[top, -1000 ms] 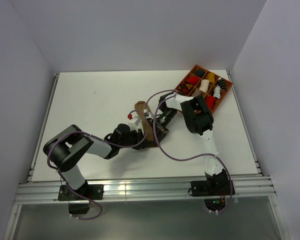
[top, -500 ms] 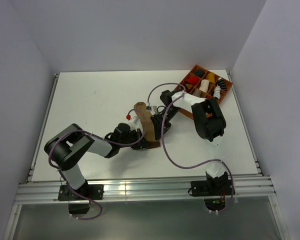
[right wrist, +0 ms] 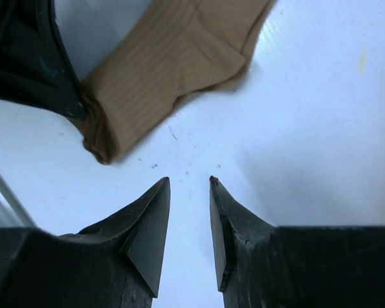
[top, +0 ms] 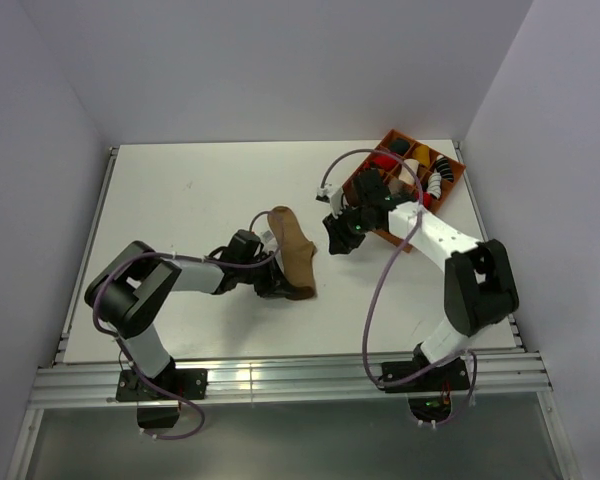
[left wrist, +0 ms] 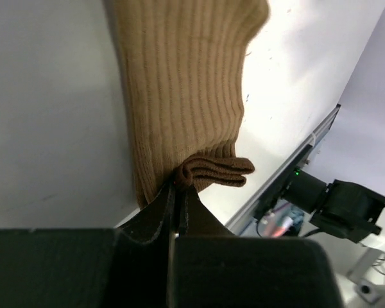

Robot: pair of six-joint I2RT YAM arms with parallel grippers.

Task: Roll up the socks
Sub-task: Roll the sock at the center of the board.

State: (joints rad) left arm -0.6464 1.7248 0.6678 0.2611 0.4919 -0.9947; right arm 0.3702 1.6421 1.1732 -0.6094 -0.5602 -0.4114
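Barely begun: tan sock (top: pixel 292 255) flat on desk (top: pixel 180 200), near end folded, pinched in left jaws; right jaws narrowly parted, empty.

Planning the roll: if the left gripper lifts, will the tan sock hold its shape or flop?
Probably flops: the tan sock is thin ribbed knit lying flat, its pinched end already folded. Likely light; pushed, it should bunch, not roll.
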